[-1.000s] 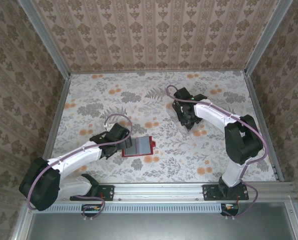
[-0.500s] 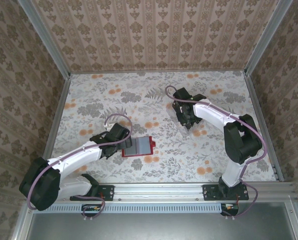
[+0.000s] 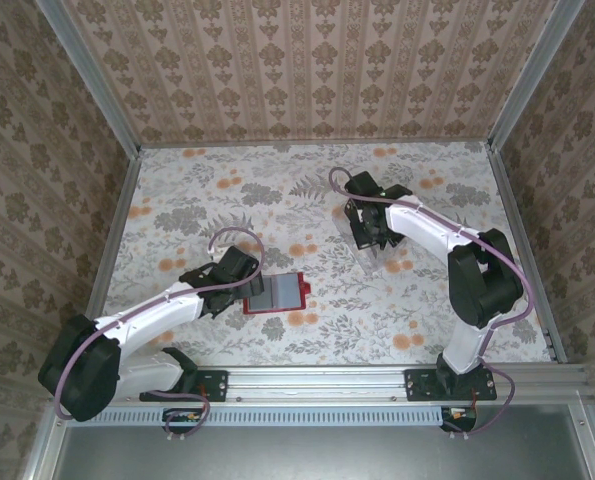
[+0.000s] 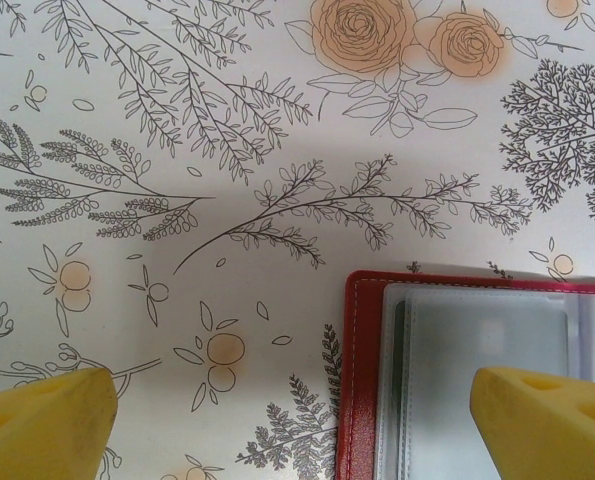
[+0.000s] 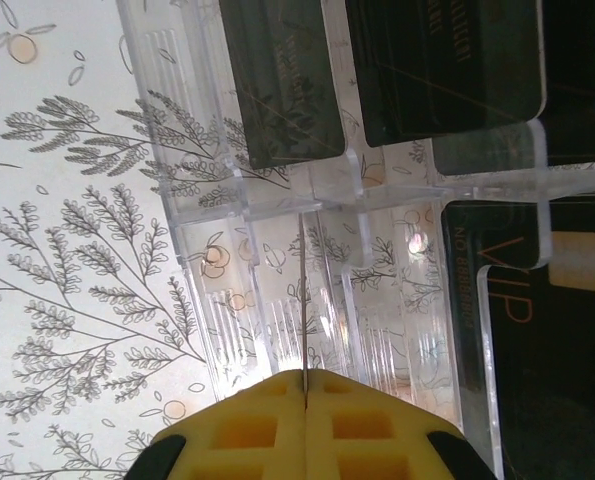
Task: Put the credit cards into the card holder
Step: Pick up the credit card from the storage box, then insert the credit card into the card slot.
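The card holder (image 3: 275, 294), a red wallet, lies open on the table with its grey sleeves (image 4: 477, 380) up. My left gripper (image 3: 235, 272) hovers open over its left red edge (image 4: 362, 380), yellow fingertips (image 4: 47, 420) wide apart and holding nothing. My right gripper (image 3: 369, 226) is over the clear rack at the right. Its yellow fingers (image 5: 267, 430) are pressed together on a thin credit card (image 5: 304, 300) seen edge-on. Other black credit cards (image 5: 442, 65) (image 5: 282, 90) (image 5: 537, 330) stand in the rack's slots.
The clear plastic rack (image 5: 237, 200) (image 3: 379, 252) sits on the floral tablecloth right of centre. Patterned walls with metal corner posts (image 3: 117, 180) enclose the table on three sides. A metal rail (image 3: 317, 380) runs along the near edge.
The right gripper's jaws have closed onto the edge-on card and the gripper has shifted slightly toward the back. The left arm and the wallet have not moved.
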Controlling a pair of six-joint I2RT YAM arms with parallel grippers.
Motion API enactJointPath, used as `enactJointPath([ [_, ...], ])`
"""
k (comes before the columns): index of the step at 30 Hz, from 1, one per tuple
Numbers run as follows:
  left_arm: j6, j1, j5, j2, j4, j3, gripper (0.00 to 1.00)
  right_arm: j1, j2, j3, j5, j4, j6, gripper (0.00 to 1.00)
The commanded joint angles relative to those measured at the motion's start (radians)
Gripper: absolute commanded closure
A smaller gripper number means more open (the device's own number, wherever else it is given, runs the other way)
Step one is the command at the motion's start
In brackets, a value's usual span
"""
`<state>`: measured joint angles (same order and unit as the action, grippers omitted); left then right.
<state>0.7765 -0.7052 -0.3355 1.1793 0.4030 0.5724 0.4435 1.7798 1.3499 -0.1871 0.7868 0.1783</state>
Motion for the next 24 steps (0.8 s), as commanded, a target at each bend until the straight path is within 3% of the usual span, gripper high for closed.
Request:
enactJointPath([
  [1, -0.028, 0.007, 0.002, 0.003, 0.009, 0.030, 0.00, 0.005, -0.047, 0.053, 0.055, 0.033, -0.009, 1.00],
  [8, -0.041, 0.006, -0.002, 0.004, 0.032, 0.030, 0.00, 0.014, -0.184, 0.053, 0.211, -0.012, 0.073, 1.00],
  [14, -0.037, 0.007, -0.003, 0.000, 0.043, 0.014, 0.00, 0.102, -0.276, -0.049, 0.335, -0.166, 0.249, 1.00],
  [17, -0.027, 0.006, -0.008, -0.007, 0.048, 0.005, 0.00, 0.208, -0.296, -0.143, 0.328, -0.330, 0.402, 1.00],
  [24, 0.004, 0.003, -0.028, -0.028, 0.066, -0.008, 0.00, 0.464, -0.187, -0.223, 0.153, -0.566, 0.639, 1.00],
])
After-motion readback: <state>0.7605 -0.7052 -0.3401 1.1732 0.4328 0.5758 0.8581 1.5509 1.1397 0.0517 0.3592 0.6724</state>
